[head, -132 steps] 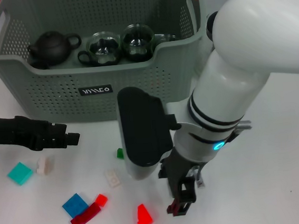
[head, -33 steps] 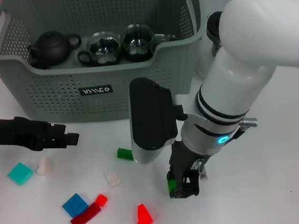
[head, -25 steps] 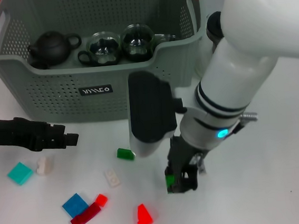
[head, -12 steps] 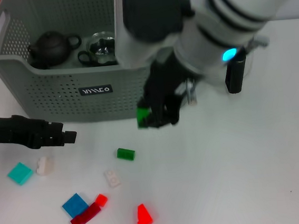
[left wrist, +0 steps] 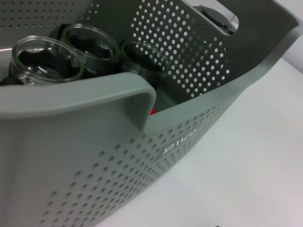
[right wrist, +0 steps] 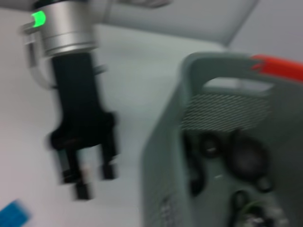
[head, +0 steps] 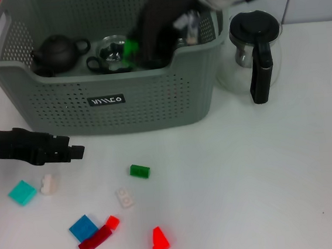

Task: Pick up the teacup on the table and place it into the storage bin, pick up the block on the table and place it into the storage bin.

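My right gripper (head: 138,47) pinches a green block (head: 128,47) over the bin (head: 111,100); released carelessly, it could strike the glass cups (head: 115,53) below.

Your right gripper (head: 138,47) hangs at the top of the head view, dark fingers pointing down and blurred, pinched on a small green block (head: 128,47) that sits between the jaws at their tips; the silver wrist ring with its lit cyan light is up and to the side of the jaws, cut by the frame edge; your left gripper (head: 77,151) is low at the left edge, black arm lying nearly level, fingertips pointing toward the middle; can't tell how its jaws stand.
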Motion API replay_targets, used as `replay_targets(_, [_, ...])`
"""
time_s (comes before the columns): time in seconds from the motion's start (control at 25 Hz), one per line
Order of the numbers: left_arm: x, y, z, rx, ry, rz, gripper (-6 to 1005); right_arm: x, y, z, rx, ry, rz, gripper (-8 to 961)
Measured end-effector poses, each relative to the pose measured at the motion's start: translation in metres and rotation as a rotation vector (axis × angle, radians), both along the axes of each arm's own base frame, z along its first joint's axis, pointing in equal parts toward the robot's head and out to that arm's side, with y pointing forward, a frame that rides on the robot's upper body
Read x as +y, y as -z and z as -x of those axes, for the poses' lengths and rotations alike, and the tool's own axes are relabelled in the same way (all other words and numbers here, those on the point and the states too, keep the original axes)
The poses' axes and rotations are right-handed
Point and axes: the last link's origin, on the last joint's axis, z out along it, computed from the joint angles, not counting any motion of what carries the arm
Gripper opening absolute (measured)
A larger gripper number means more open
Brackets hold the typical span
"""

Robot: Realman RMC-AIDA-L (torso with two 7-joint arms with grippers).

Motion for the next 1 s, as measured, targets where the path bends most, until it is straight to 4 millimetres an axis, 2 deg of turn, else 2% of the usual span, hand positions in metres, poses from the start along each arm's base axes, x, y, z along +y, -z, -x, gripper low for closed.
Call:
replay_targets(0.2, [0.001,0.001,0.0,0.003,-0.002,-0.009,567,0.023,0.002,-0.002,0.05,0.01,-0.104,325])
replay_targets(0.52, [0.002,0.004,0.002,0.0,-0.009,-0.01,567,0.058,0.02,-0.017,0.068,0.082,-0.192,326])
replay_targets(0.8, [0.002,0.006,0.006,0.002,-0.021,-0.019,567,0.086,0.034,-0.043,0.023,0.174,-0.261,326])
replay_targets(1.0, [0.003,0.007,0.005,0.001,-0.018,-0.017,568,0.095,0.036,-0.053,0.035,0.216,-0.29,327])
